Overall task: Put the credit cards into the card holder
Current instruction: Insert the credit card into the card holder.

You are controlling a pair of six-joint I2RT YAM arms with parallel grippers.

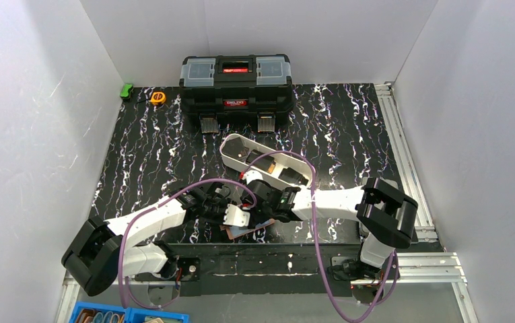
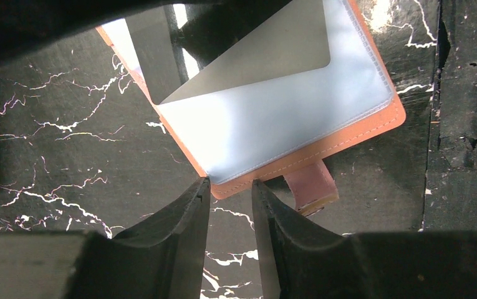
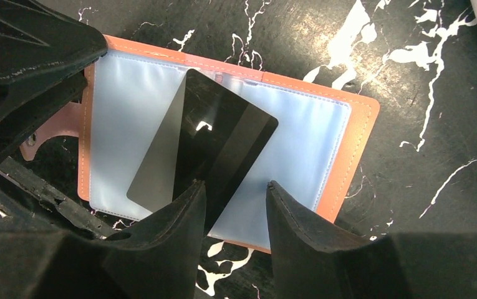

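Note:
The card holder (image 3: 348, 143) lies open and flat near the table's front edge, tan-orange with pale blue clear sleeves and a pink snap tab (image 2: 310, 187). It also shows in the top view (image 1: 239, 233). A dark credit card (image 3: 204, 143) with a black stripe lies slantwise across its sleeves; it looks grey in the left wrist view (image 2: 267, 50). I cannot tell whether it sits in a sleeve. My left gripper (image 2: 231, 187) is open and empty, its tips over the holder's edge beside the tab. My right gripper (image 3: 234, 185) is open and empty, just above the card's lower end. Both meet over the holder in the top view.
A long white oval tray (image 1: 268, 161) holding dark objects stands just behind the grippers. A black toolbox (image 1: 235, 84) is at the back, with an orange tape measure (image 1: 158, 97) and a green object (image 1: 126, 91) to its left. The table's front edge (image 2: 460, 124) runs right beside the holder.

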